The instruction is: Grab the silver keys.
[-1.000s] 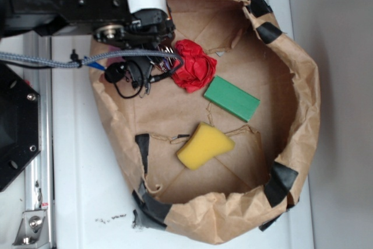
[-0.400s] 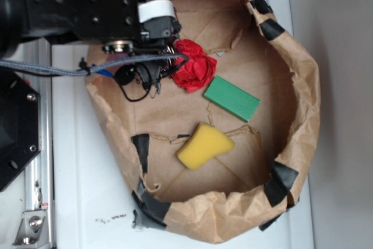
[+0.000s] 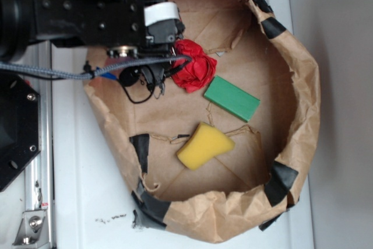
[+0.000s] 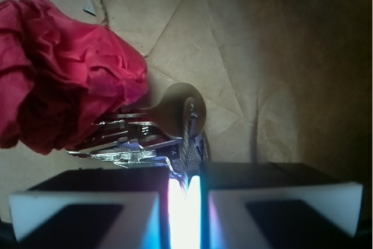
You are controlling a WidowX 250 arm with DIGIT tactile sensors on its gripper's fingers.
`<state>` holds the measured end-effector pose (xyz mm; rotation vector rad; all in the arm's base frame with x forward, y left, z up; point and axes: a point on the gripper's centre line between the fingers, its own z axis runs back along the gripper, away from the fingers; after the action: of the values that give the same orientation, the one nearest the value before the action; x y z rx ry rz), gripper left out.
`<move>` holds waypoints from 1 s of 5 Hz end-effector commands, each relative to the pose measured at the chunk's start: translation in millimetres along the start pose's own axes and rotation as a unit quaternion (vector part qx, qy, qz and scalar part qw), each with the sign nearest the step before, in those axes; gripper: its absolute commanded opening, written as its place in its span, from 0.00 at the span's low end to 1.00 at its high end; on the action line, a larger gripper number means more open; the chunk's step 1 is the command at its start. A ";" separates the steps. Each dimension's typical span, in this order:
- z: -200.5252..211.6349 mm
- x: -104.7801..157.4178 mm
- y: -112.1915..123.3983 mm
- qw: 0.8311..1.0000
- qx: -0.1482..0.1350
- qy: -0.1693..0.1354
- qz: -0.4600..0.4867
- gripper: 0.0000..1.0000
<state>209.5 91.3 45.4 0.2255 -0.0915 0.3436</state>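
Note:
The silver keys (image 4: 137,147) are a small shiny bunch on a ring with a round brownish tag (image 4: 175,109). They sit right beside the red paper ball (image 4: 64,97). My gripper (image 4: 185,174) is shut on the key ring, which is pinched in the narrow gap between the jaws. In the exterior view my gripper (image 3: 170,48) is at the upper left of the brown paper bag (image 3: 303,86), touching the left side of the red paper ball (image 3: 193,65). The keys are almost wholly hidden under it there.
A green block (image 3: 231,98) and a yellow sponge (image 3: 203,144) lie on the bag's floor, right of and below the gripper. The bag's crumpled walls with black tape (image 3: 282,180) rise all round. A grey cable (image 3: 52,71) trails left.
The arm has moved a little to the right and closer to the red paper ball. The gripper has stayed shut with the keys in it.

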 end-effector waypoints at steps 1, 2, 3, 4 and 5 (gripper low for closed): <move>88.0 -10.7 -6.4 0.998 -0.058 -0.016 -0.030 0.00; 114.8 -8.2 -3.8 0.996 -0.081 0.003 -0.039 0.00; 112.7 -8.4 -9.6 0.996 -0.076 -0.003 -0.042 0.00; 109.1 -8.3 -14.4 0.997 -0.069 -0.007 -0.043 0.00; 108.8 -5.2 -18.0 0.997 -0.065 -0.009 -0.046 0.00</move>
<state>200.0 44.0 136.4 0.1048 -0.0837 0.2524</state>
